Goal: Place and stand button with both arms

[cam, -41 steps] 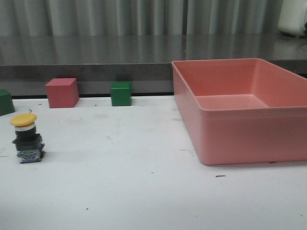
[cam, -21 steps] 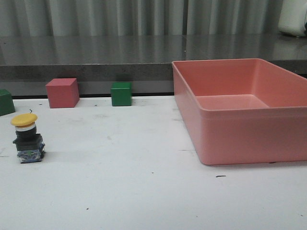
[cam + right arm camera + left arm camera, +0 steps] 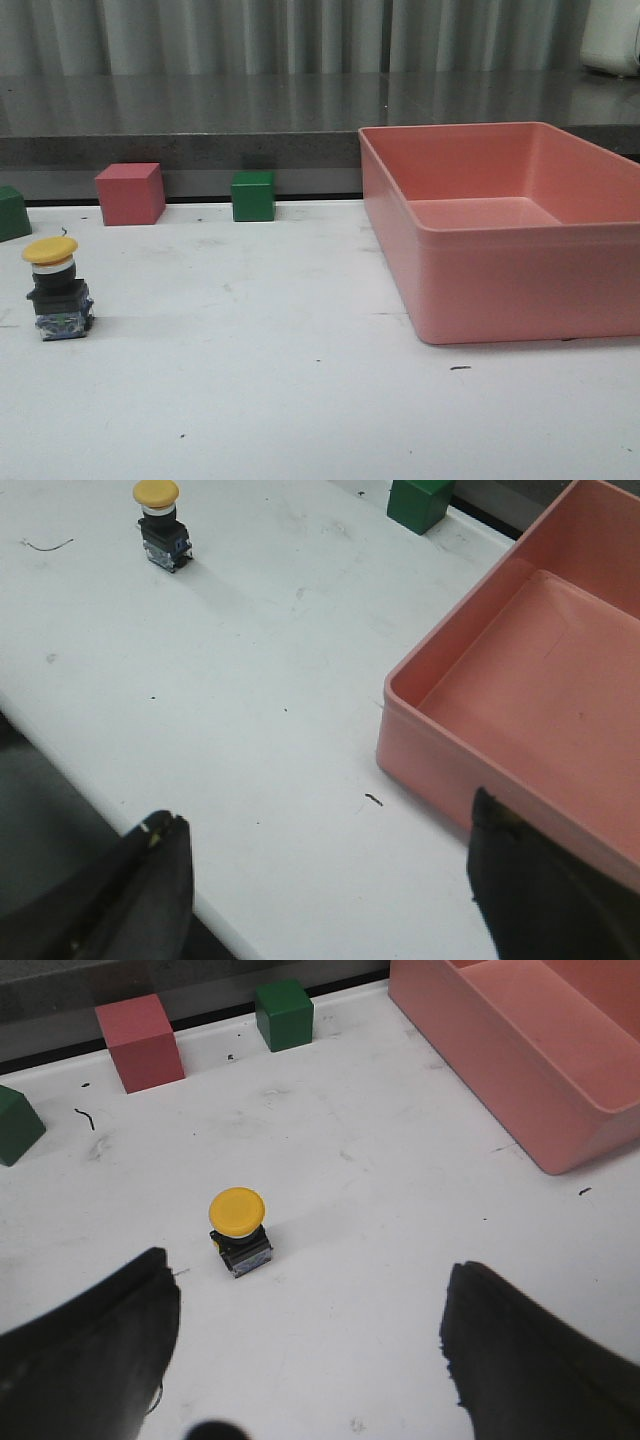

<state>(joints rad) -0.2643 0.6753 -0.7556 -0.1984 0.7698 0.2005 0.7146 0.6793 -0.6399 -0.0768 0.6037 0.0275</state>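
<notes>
The button (image 3: pixel 57 287) stands upright on the white table at the left, yellow cap on top, black body and blue-marked base below. From the left wrist it shows as the button (image 3: pixel 239 1231), beyond and apart from my open left gripper (image 3: pixel 310 1290), whose black fingers (image 3: pixel 100 1340) hold nothing. In the right wrist view the button (image 3: pixel 162 524) is far off, and my right gripper (image 3: pixel 325 835) is open and empty above the table's near edge. Neither arm appears in the front view.
A large pink bin (image 3: pixel 500 225) fills the right side of the table. Along the back edge sit a red cube (image 3: pixel 130 193), a green cube (image 3: pixel 252 196) and another green cube (image 3: pixel 12 212) at the far left. A dark counter runs behind.
</notes>
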